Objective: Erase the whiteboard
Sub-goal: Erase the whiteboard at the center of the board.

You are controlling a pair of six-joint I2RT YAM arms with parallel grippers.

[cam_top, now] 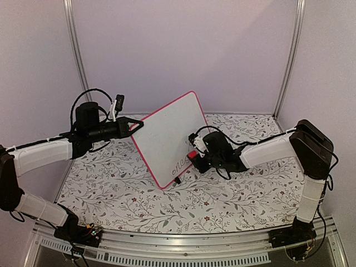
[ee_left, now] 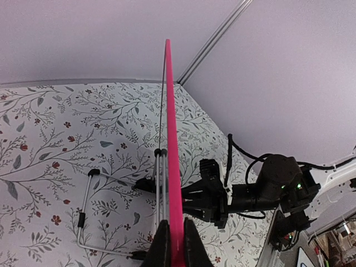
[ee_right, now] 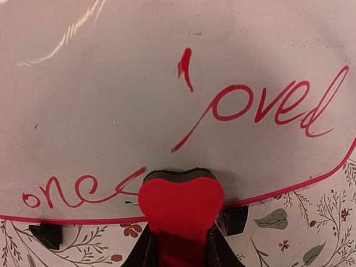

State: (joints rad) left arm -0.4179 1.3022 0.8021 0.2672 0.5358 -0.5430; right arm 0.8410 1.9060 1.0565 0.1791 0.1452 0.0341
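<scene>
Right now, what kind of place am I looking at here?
Probably a robot test booth: plain white walls joined by metal corner posts, a floral-covered table, and a left arm and a right arm bolted to an aluminium rail at its near edge.

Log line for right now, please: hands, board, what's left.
left hand: shut on pink-framed white rectangular whiteboard edge | right hand: shut on red heart-shaped eraser, at board's lower frame | red handwriting: present | task: unfinished

The whiteboard [ee_right: 100, 100] carries red handwriting [ee_right: 261, 108]: "ones" near its lower left edge, and "oved" at the right with a broken stroke before it. The top view shows only "ones".
</scene>
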